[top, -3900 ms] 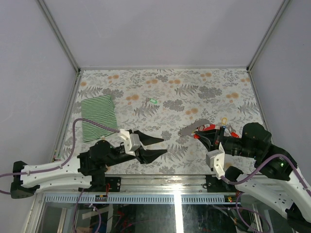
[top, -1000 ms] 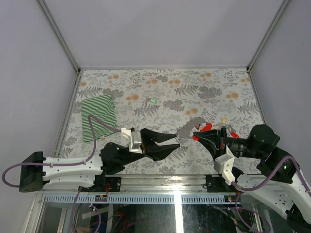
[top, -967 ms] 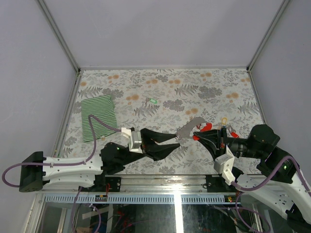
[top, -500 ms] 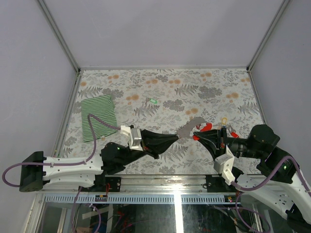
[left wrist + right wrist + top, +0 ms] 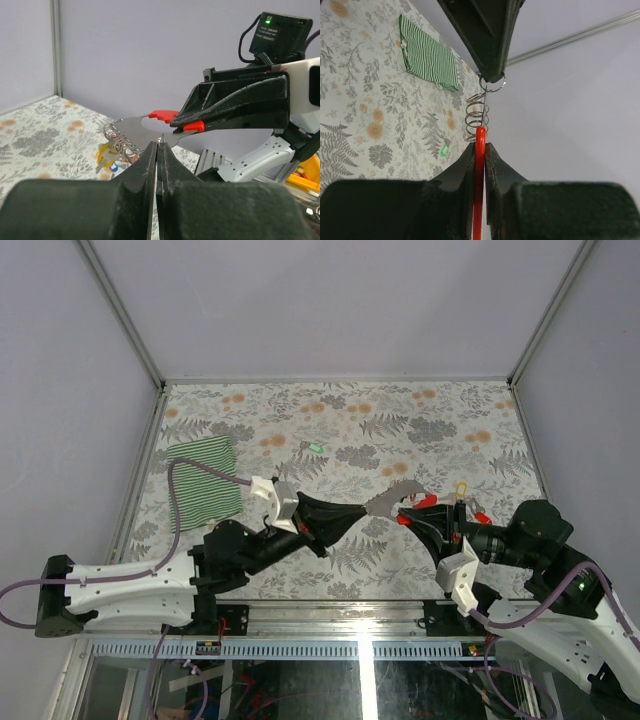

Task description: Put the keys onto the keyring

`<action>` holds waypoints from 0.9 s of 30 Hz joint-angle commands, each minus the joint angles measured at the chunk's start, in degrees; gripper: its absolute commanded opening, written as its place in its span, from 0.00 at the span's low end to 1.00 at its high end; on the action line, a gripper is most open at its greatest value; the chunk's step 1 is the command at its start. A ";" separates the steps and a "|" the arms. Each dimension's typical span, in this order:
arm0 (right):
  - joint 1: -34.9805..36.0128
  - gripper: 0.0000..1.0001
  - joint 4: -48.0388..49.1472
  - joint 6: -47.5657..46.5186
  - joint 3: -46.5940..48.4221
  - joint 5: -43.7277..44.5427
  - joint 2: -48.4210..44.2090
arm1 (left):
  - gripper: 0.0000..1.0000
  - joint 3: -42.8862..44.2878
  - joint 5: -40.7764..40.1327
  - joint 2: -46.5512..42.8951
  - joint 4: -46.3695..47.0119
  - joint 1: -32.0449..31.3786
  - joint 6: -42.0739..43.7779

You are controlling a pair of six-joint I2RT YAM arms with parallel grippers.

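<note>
The keyring is held in the air between both grippers. It is a grey metal strip (image 5: 388, 501) with a wire spring (image 5: 476, 115), a small split ring (image 5: 492, 85) and a red loop (image 5: 165, 115). My left gripper (image 5: 362, 508) is shut on the split ring (image 5: 161, 139). My right gripper (image 5: 408, 511) is shut on the red loop (image 5: 480, 142). A green key (image 5: 315, 448) lies alone on the mat at centre back, also in the right wrist view (image 5: 444, 150). Yellow and red keys (image 5: 464, 492) lie beside the right arm; a yellow one shows in the left wrist view (image 5: 104, 153).
A green striped cloth (image 5: 204, 483) lies at the left of the floral mat (image 5: 350, 420), also in the right wrist view (image 5: 427, 56). Grey walls and a metal frame enclose the mat on three sides.
My left gripper was open beside the keyring's grey end a second ago. It has shut on the ring end and the arm has shifted up and back. The right gripper keeps its hold.
</note>
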 commanded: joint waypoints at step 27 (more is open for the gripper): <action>0.29 0.57 29.52 72.28 -13.61 0.90 -2.85 | 0.00 5.28 13.17 -10.77 -24.48 0.20 15.12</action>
